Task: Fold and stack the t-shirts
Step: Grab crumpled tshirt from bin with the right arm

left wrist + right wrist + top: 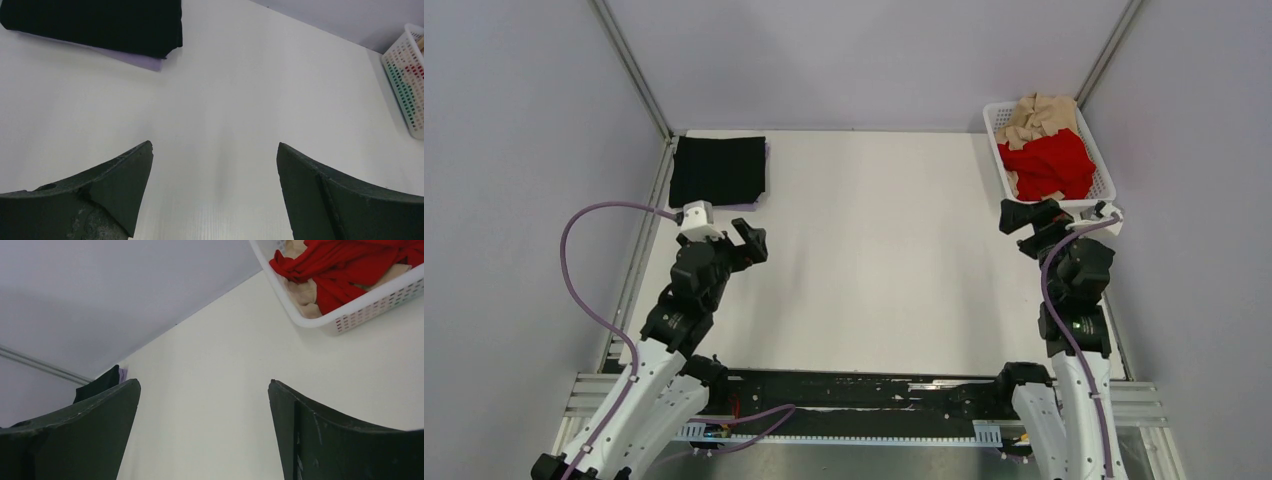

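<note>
A folded black t-shirt lies at the table's far left corner, on top of a pale lilac cloth; it also shows in the left wrist view. A crumpled red t-shirt and a beige t-shirt lie in the white lattice basket at the far right. The red shirt also shows in the right wrist view. My left gripper is open and empty, just in front of the black shirt. My right gripper is open and empty, just in front of the basket. Something green shows through the basket's holes.
The white table is walled by grey panels at the back and sides. Metal rails run along its left edge. The arm bases and purple cables sit at the near edge.
</note>
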{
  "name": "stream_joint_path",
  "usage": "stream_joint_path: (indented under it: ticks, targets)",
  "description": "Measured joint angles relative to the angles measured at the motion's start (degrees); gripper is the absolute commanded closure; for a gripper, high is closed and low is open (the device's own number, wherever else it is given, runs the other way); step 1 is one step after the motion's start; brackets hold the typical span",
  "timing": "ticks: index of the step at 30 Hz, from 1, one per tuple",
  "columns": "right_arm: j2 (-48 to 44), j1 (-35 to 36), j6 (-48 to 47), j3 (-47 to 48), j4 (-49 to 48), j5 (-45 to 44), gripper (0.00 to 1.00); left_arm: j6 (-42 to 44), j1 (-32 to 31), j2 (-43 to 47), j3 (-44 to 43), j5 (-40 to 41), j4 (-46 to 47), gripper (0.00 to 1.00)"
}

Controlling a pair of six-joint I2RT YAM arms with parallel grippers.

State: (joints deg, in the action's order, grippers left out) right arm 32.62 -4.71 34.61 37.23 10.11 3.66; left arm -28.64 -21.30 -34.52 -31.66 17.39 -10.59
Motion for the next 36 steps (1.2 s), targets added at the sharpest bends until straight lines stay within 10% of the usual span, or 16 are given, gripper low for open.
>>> stream_joint_path:
  ticks: [7, 19, 28, 36]
  targets:
    - [14.47, -0.09, -1.05, 7.06, 5.22, -7.96, 0.0, -0.68, 0.0, 0.28, -0.02, -0.39, -0.79, 0.0]
    - [71.73, -7.58, -7.58, 54.55, 12.59, -19.37, 0.02, -0.66, 0.0, -2.08, -0.02, 0.63, -0.74, 0.0]
    - [90.2, -8.98, -12.0, 69.88, 16.81, -19.78, 0.34, -0.39, 0.0, -4.9, -0.98, 2.56, -0.85, 0.0]
    - [92.48, -8.96, -13.2, 71.17, 17.22, -21.18, 1.0, 0.07, 0.0, -5.16, -1.79, 3.61, -1.49, 0.0]
